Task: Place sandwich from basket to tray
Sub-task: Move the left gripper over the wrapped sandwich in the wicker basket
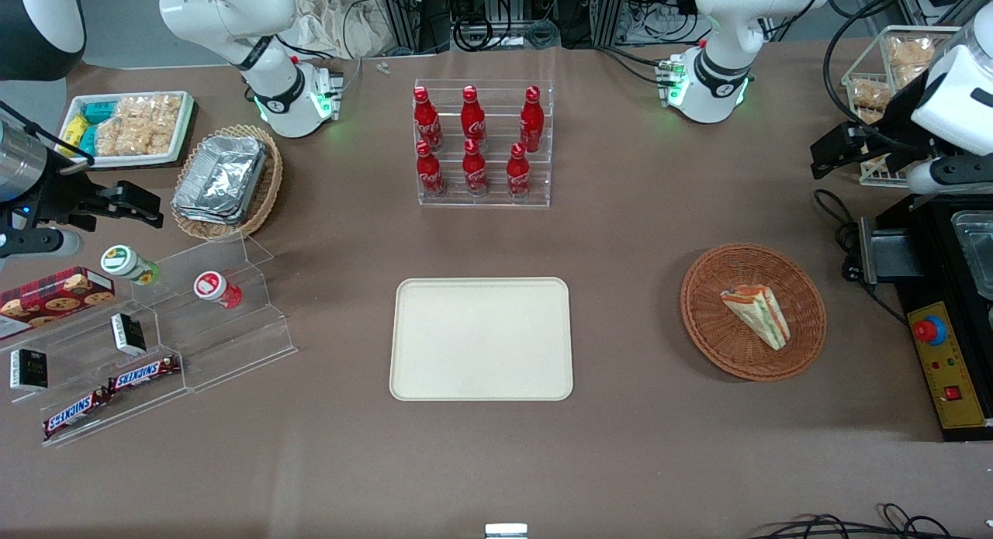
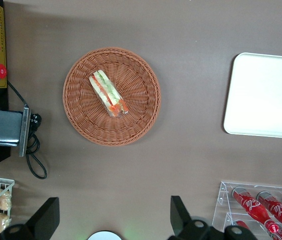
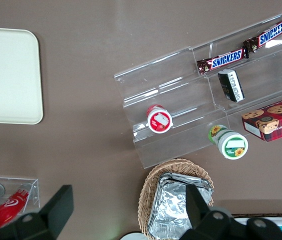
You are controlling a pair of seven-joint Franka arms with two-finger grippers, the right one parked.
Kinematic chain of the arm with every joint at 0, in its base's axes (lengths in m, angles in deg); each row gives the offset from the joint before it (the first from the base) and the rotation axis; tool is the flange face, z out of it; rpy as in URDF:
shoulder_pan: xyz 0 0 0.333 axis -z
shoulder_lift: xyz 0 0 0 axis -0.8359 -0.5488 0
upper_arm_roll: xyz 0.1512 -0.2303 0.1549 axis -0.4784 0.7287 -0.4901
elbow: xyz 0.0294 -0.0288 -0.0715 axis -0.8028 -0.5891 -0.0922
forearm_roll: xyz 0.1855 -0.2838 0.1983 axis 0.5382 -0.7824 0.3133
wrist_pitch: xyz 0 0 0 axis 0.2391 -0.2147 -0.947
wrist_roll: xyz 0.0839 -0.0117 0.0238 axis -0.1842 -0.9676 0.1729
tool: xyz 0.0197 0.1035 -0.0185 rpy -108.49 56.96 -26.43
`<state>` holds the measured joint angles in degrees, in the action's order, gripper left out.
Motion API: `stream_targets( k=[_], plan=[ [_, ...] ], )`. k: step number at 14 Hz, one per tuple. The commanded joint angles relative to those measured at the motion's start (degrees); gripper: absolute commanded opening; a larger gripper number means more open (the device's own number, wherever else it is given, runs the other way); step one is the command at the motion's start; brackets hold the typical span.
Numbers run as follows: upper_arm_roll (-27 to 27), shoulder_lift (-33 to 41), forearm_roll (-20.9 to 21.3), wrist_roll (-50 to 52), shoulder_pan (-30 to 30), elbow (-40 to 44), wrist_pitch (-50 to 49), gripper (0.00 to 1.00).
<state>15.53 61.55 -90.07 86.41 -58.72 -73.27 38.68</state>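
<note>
The sandwich [image 1: 756, 316] lies on its side in the round reddish-brown basket [image 1: 702, 322], in the lower half of the front frame toward the working arm's end of the counter [image 1: 636, 236]. Its narrow tip points toward the front camera and its orange-red and green filling stripes face up. The wrist camera looks straight down on it, showing the wedge resting a little off the basket's middle, inside the woven rim and touched by nothing. The pincer [image 2: 113, 220] is released: its two dark fingers [image 2: 48, 220] stand wide apart with bare counter between them, and they hold nothing. It hangs high above the counter, well apart from the basket and farther from the front camera than it; in the front frame its black body shows in the upper half at the working arm's edge. The cream tray [image 1: 481, 339] sits flat in the lower middle of the front frame with nothing on it, well apart from the basket, with brown counter between the two. A clear rack of red cola bottles [image 1: 481, 143] stands in the upper middle of that frame, farther from the camera than the tray.
</note>
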Motion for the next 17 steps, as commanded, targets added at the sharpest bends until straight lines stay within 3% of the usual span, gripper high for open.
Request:
stream_targets(
  k=[1, 5, 8, 11, 14, 17],
  plan=[
    [-0.4, -1.1, -0.4, -0.3, 0.6, 2.1, -1.0, 1.00],
    [-0.6, -2.7, -0.8, 1.4, -0.8, 0.5, -0.8, 1.00],
    [-0.6, -3.5, -0.6, 6.2, -1.6, -8.7, 5.2, 1.00],
    [-0.8, -3.7, -0.3, 11.6, -2.4, -22.2, 21.2, 1.00],
    [-0.9, -8.3, -0.1, 16.4, -3.2, -32.0, 38.6, 1.00],
    [-2.9, -11.4, 3.9, 16.6, -3.5, -39.4, 51.1, 1.00]
  ],
)
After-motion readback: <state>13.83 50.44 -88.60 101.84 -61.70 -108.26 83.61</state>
